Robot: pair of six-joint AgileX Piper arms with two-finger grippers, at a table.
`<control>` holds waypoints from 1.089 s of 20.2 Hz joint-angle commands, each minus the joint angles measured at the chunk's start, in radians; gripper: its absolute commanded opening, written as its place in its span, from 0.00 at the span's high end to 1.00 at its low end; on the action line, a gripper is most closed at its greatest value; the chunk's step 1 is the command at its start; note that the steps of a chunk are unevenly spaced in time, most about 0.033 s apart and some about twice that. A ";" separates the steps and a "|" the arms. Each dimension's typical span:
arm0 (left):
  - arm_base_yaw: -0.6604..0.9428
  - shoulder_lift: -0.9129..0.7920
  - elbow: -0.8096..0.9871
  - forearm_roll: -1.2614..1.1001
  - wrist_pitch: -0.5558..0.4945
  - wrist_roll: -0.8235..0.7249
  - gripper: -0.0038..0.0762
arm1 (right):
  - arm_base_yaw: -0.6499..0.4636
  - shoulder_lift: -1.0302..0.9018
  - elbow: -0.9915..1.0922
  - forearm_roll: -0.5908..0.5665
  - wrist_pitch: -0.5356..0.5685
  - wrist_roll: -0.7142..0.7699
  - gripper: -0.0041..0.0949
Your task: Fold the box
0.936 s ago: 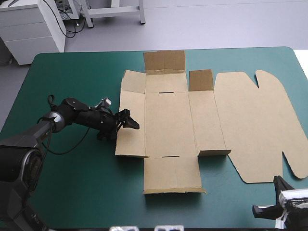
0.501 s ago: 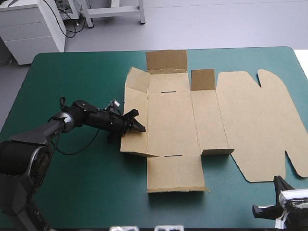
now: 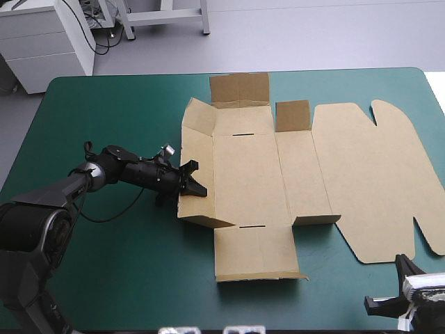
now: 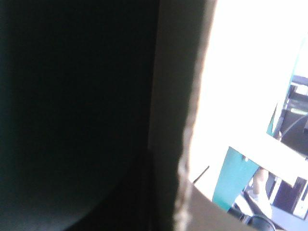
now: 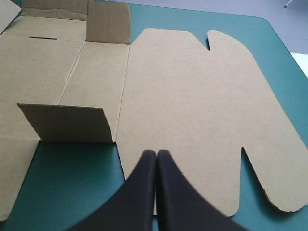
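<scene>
While the brown box [image 3: 250, 174] lies mostly flat across the middle and right of the high view's frame, its left wall [image 3: 198, 174] stands tilted up off the teal-green bench [image 3: 104, 97]. Reaching in low from the left of the frame, the left pincer [image 3: 195, 179] sits against that raised wall. Its two black fingers [image 3: 189, 166] are closed together, with at most the thin edge of the board between them. In the left wrist view a rough edge of brown board fills the space just ahead of this pincer, and one side of it is in deep shadow.

Two small flaps stand upright beside the narrow panel right of the base, a far flap [image 3: 292, 115] in the upper middle of the frame and a near flap [image 3: 313, 220] below it. The end flap [image 3: 240, 88] at the far side of the base is raised too. The broad lid [image 3: 375, 181] with its rounded lobes lies flat toward the right edge.

At the lower right corner of the high view, the right pincer [image 5: 155, 155] is closed, its fingers meeting in one pointed arch. It grips nothing and points over the near edge of the lid.
</scene>
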 commanded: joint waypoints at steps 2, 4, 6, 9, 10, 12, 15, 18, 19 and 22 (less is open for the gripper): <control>0.014 -0.042 -0.104 0.073 0.232 0.044 0.96 | -0.002 -0.021 -0.021 0.007 -0.074 -0.007 0.98; 0.015 -0.050 -0.208 0.197 0.276 0.020 0.96 | -0.002 -0.021 -0.021 0.007 -0.092 -0.010 0.98; 0.013 -0.060 -0.353 0.329 0.276 -0.041 0.96 | -0.002 -0.021 -0.021 0.011 -0.098 -0.010 0.98; 0.013 -0.062 -0.531 0.444 0.276 -0.089 0.96 | -0.002 -0.021 -0.021 0.011 -0.092 -0.007 0.98; 0.013 -0.062 -0.590 0.488 0.274 -0.089 0.96 | -0.002 -0.021 -0.021 0.011 -0.089 -0.007 0.98; 0.013 -0.062 -0.694 0.603 0.270 -0.083 0.96 | -0.002 -0.019 -0.021 0.003 -0.089 -0.049 0.98; -0.002 -0.062 -0.800 0.759 0.270 0.014 0.96 | -0.002 -0.005 -0.021 0.005 -0.087 -0.070 0.98; -0.081 -0.062 -0.843 0.952 0.268 0.158 0.96 | -0.002 0.035 -0.021 0.009 -0.085 -0.083 0.98; -0.120 -0.062 -0.843 1.040 0.268 0.206 0.96 | -0.002 0.049 -0.021 0.009 -0.085 -0.115 0.98; -0.189 -0.062 -0.843 1.226 0.264 0.285 0.96 | -0.002 0.061 -0.021 0.009 -0.085 -0.125 0.98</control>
